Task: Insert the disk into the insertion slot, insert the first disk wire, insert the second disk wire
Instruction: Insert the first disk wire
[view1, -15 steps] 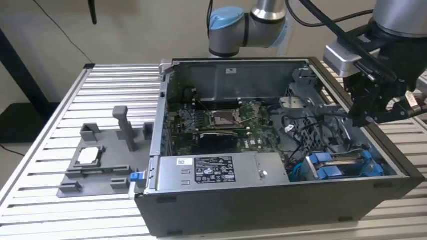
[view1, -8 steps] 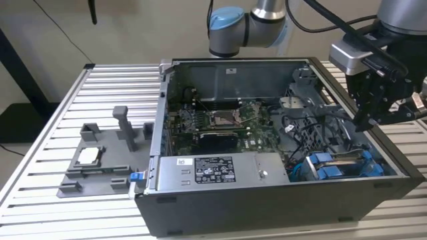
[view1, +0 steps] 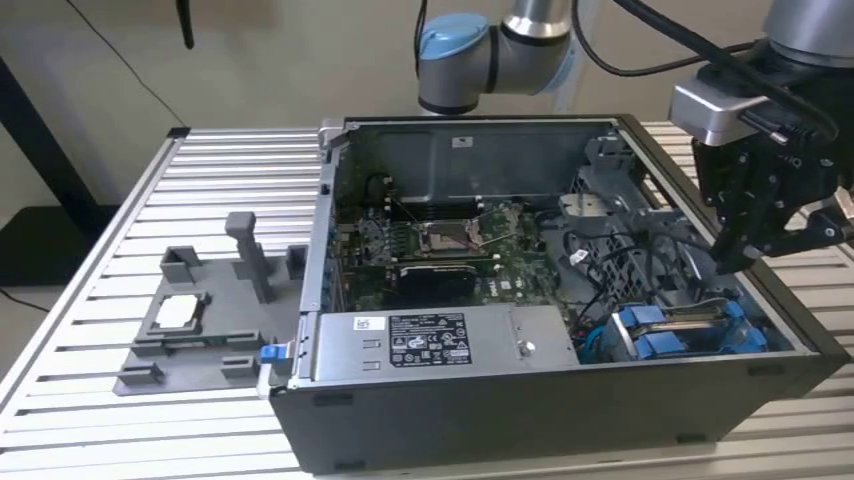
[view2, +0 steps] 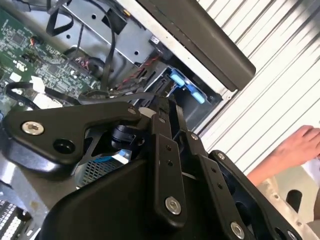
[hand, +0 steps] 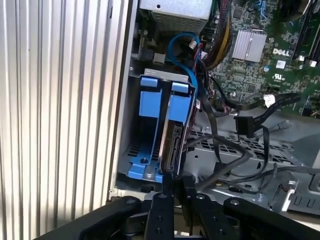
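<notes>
The disk (hand: 173, 142) stands on edge in the insertion slot (hand: 125, 150), with its bright blue carrier (hand: 150, 102) beside it. In the exterior view the disk (view1: 687, 322) sits at the case's near corner on that view's right. My gripper (hand: 175, 189) hovers just off the disk's connector edge, fingers slightly apart, most likely closed on something, though I can't make out what. It hangs above the case's wall (view1: 738, 262) on the exterior view's right. A loose black wire connector (hand: 245, 125) lies on the grey metal next to the slot. A blue cable (hand: 182, 40) loops behind the carrier.
The silver power-supply box (view1: 427, 345) fills the case's near side, with the motherboard (view1: 441, 245) behind it. A grey plastic tray with upright posts (view1: 200, 320) stands on the slatted table (view1: 160, 200). A person's hand (view2: 295, 147) rests beyond the case.
</notes>
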